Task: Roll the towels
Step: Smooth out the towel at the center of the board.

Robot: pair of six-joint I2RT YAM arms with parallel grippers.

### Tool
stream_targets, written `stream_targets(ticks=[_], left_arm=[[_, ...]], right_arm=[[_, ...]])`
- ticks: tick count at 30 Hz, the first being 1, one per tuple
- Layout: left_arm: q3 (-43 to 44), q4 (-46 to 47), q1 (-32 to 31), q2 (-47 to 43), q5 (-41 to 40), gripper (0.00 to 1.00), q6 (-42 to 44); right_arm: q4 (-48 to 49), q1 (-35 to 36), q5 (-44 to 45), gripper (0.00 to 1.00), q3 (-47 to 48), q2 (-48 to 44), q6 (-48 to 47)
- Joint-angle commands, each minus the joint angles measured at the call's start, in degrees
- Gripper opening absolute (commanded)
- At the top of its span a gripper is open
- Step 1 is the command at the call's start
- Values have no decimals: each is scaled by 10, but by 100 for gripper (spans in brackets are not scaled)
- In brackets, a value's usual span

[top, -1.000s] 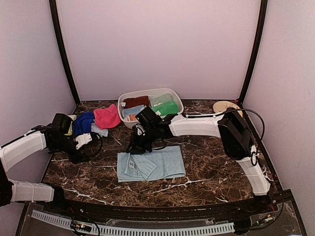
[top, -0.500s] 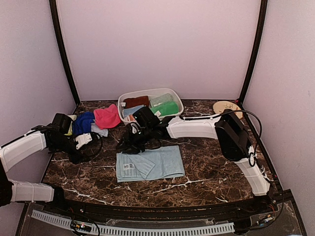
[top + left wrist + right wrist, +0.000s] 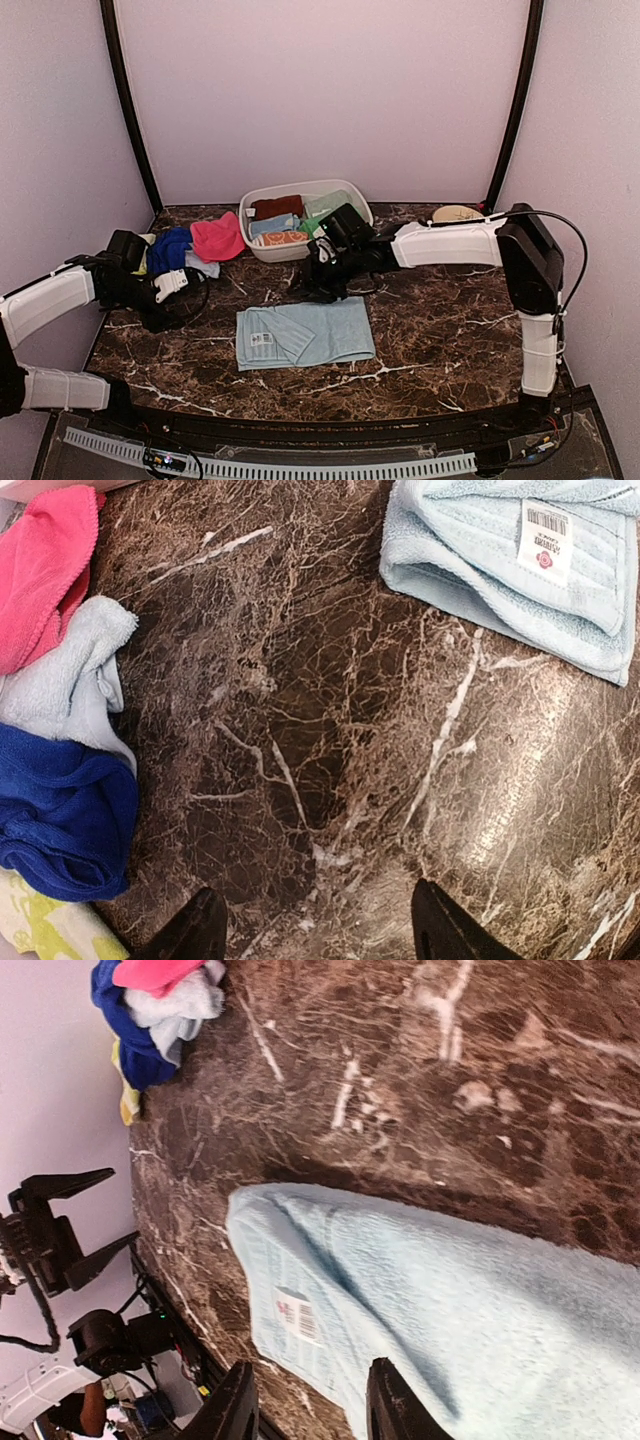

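Open room: bare marble table (image 3: 440,330) lies right of and in front of the pale blue towel (image 3: 305,335), which lies flat near the table's centre, its left part folded over. Its far edge sits close below the right gripper (image 3: 318,287). The white tub (image 3: 256,246) stands behind, near the back wall. The pink towel (image 3: 217,238) and royal blue towel (image 3: 168,250) are heaped at the far left, just beyond the left gripper (image 3: 180,288).

Since a second ago, the right arm has drawn back rightward from the towel's left corner, and the folded flap now lies flatter. The tan plate (image 3: 455,213) is more covered. The left arm is unchanged.

The left wrist view shows the towel's barcode label (image 3: 545,540) and a pale grey towel (image 3: 65,680) between pink and blue. There the fingers stand wide apart over bare marble. The right wrist view shows its fingers parted above the towel, gripping nothing.
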Motion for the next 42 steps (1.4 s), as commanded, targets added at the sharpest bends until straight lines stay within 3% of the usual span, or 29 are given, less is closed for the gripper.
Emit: stream_targets(ticks=[1,9,22,36,42], left_arm=[[2,2,3,2,9,66,-6],[4,-1,3,-3,9,66,-6],[2,1,3,-9,-1,66,-4],[15,3,2,-2,8,66,-17],[38,-5,2,6,33,66,-31]], right_arm=[[-21,11,28,38,-64,-18,-35],[-7,25,26,38,-109,-23,-34],[48,49,-6,37,-91,-14,2],[35,111,-35,37,54,68,3],[16,113,-54,41,70,80,-14]])
